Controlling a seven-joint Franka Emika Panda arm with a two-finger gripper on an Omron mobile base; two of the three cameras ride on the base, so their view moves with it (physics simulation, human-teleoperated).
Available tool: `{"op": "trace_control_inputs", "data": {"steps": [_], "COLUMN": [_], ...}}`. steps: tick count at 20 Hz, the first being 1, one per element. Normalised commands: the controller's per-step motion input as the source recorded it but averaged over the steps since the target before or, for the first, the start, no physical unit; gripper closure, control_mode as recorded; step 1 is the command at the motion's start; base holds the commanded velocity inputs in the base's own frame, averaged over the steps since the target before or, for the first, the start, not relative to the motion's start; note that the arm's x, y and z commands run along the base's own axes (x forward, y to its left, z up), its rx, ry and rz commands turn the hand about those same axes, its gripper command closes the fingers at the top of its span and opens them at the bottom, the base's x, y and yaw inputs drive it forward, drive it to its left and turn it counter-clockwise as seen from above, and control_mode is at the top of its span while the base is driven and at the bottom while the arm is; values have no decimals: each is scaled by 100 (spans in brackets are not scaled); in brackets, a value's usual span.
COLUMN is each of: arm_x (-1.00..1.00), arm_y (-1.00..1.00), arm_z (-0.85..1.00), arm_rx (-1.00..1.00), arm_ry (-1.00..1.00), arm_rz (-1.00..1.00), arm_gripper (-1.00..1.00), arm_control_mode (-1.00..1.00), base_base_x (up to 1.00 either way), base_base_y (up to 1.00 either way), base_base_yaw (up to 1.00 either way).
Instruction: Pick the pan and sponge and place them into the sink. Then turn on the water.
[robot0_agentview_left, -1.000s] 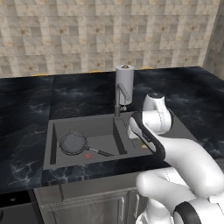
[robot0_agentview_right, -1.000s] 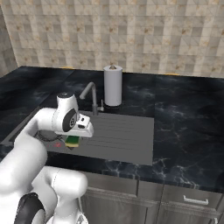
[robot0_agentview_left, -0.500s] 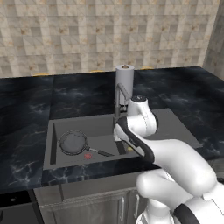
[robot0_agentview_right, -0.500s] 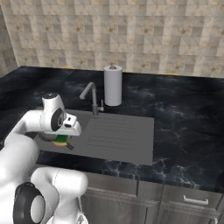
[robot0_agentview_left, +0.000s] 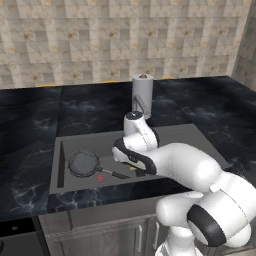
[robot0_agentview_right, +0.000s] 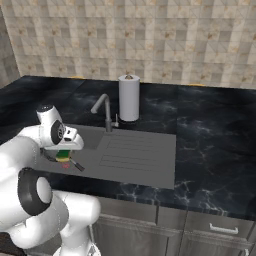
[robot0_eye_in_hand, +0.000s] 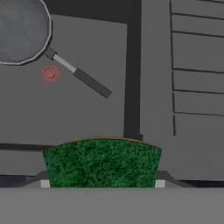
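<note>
Hand view: sponge (robot0_eye_in_hand: 102, 162) carried over the sink (robot0_eye_in_hand: 87, 118), fingers closed on it.
Pan (robot0_eye_in_hand: 22, 29) already lies in the basin beside the drain; next, release the sponge, then reach the faucet (robot0_agentview_right: 102, 107).

From my hand cam I've got the green face of the sponge (robot0_eye_in_hand: 102, 162) filling the bottom middle, with the pan (robot0_eye_in_hand: 22, 29) sitting in the sink (robot0_eye_in_hand: 87, 118) basin, handle pointing past the red drain spot (robot0_eye_in_hand: 50, 74), ribbed drainboard (robot0_eye_in_hand: 197, 74) beside it.
</note>
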Motion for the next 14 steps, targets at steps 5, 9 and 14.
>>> {"op": "trace_control_inputs", "data": {"steps": [5,9,14], "arm_x": [42,29,26], "arm_y": [44,34,19], "arm_z": [-19,-19,-18], "arm_rx": [-8,-5,0], "arm_ry": [1,0,0], "arm_rz": [0,0,0], "arm_gripper": [100,100,100], "arm_control_mode": [-100,-100,-100], "base_base_x": [0,0,0], "base_base_y": [0,0,0], "base_base_yaw": [0,0,0]}}
